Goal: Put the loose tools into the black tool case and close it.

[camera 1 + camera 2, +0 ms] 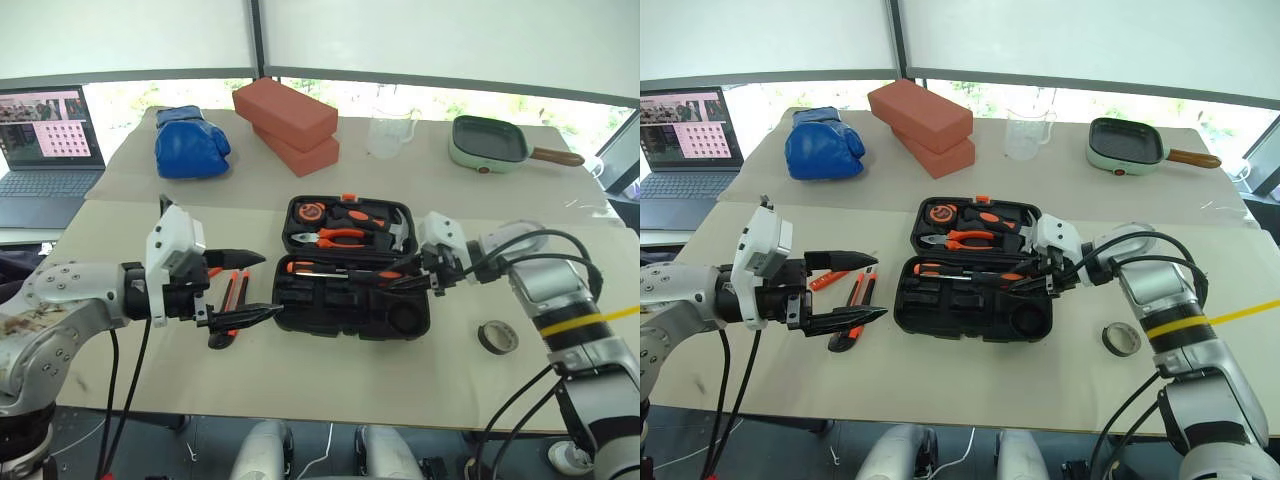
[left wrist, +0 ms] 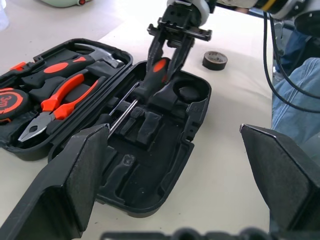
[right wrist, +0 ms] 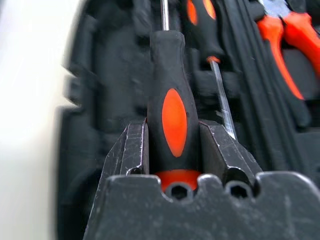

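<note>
The right claw (image 2: 172,47) was clenched on a screwdriver (image 3: 172,117) above the open case (image 1: 358,283) — best lowered flat into the slot beside its twin; the left claw (image 1: 243,288) hung released.

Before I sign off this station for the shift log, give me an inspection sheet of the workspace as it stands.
Surface: tan table, two boards butted together.
Job's things: tool case open; one screwdriver held over it, another already seated; tape roll and knife loose on the table.
Clutter: bricks, blue glove, measuring jug, green pan.
Grippers: left claw open, empty; right claw shut on the screwdriver handle.
Cables: black leads along both arms.
Surroundings: laptop at left, windows behind.
</note>
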Action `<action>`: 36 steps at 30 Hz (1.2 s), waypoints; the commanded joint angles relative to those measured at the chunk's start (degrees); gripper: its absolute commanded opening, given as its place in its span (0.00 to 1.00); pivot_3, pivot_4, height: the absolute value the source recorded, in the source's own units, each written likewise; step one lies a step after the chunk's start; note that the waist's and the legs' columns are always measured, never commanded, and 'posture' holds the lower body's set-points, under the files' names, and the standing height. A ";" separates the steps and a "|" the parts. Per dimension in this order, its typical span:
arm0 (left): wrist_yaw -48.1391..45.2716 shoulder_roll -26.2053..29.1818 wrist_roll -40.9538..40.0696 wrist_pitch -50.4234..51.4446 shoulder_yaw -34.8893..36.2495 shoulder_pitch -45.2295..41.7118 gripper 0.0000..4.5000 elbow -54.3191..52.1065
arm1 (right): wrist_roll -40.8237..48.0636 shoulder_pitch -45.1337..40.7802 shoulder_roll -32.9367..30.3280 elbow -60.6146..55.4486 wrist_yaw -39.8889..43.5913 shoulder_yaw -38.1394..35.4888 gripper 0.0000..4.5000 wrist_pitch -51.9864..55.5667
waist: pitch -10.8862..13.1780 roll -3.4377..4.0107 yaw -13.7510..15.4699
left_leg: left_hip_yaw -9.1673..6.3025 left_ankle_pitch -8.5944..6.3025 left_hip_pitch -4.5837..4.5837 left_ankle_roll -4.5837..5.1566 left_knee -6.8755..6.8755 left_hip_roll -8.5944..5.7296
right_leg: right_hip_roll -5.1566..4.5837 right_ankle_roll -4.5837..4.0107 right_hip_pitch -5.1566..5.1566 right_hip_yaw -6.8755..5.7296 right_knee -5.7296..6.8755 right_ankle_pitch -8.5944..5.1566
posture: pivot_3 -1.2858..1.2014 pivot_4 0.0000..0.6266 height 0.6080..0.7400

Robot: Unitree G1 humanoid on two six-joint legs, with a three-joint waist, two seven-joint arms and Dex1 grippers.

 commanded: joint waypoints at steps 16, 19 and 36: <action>1.67 0.73 0.13 -3.59 -2.14 -2.73 1.00 0.91 | 0.03 -2.62 3.29 5.77 2.93 -4.40 0.78 -5.86 | 0.01 0.00 -0.75 | -0.01 -0.01 0.02 -0.03 -0.03 0.05 | 0.01 -0.02 0.01 -0.01 0.02 -0.01 | 0.52 0.24 0.99; 1.74 0.69 0.21 -3.87 -2.50 -3.03 1.00 1.23 | 2.69 -3.23 4.46 2.02 2.12 -6.13 0.95 -0.92 | 0.03 0.00 -1.11 | -0.01 -0.01 0.02 -0.03 -0.03 0.08 | 0.01 -0.03 0.00 -0.01 0.03 -0.01 | 0.52 0.24 0.99; 1.82 0.41 1.41 -5.94 -4.32 -4.00 1.00 3.36 | -0.59 3.42 9.99 -3.78 -6.78 -3.00 0.01 4.31 | 0.04 0.02 -1.11 | -0.01 -0.02 -0.01 -0.04 -0.05 0.06 | 0.00 -0.03 -0.04 -0.02 0.04 -0.01 | 0.52 0.24 0.99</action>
